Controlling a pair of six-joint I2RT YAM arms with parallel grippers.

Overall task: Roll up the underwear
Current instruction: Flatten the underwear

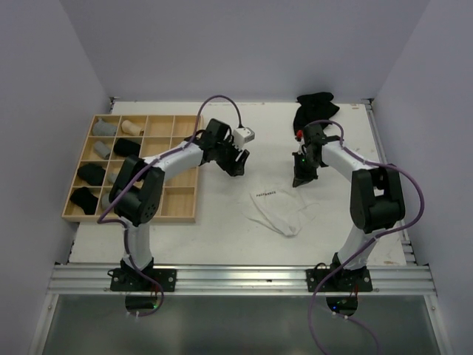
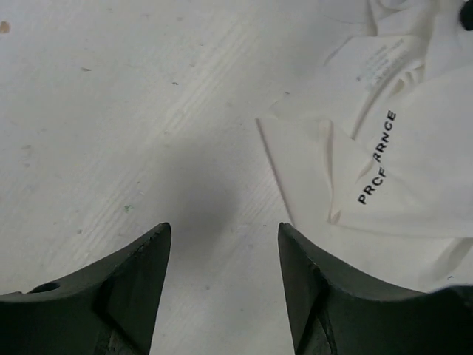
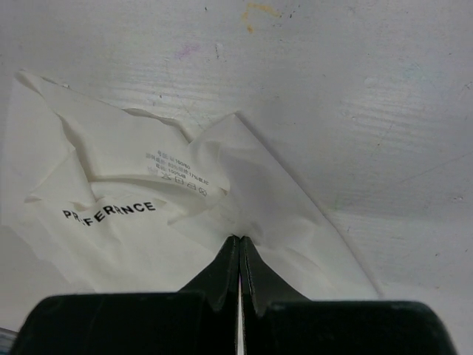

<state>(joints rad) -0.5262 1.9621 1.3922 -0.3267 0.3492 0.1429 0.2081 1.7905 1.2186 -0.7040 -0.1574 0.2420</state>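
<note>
- This looks like a robot lab test cell: plain pale walls [image 1: 244, 44] box in a white surface [image 1: 222, 237] on three sides.
- A left arm [image 1: 140, 196] and a right arm [image 1: 373, 203] are bolted to a metal rail [image 1: 244, 279] at the near edge.
- Purple cables [image 1: 414, 200] loop along both arms.
- A wooden grid tray [image 1: 129, 218] sits on the surface's left side.

left gripper [image 2: 224, 229] — jaws apart, aimed down | right gripper [image 3: 239, 240] — jaws pressed together, arm bent
</note>
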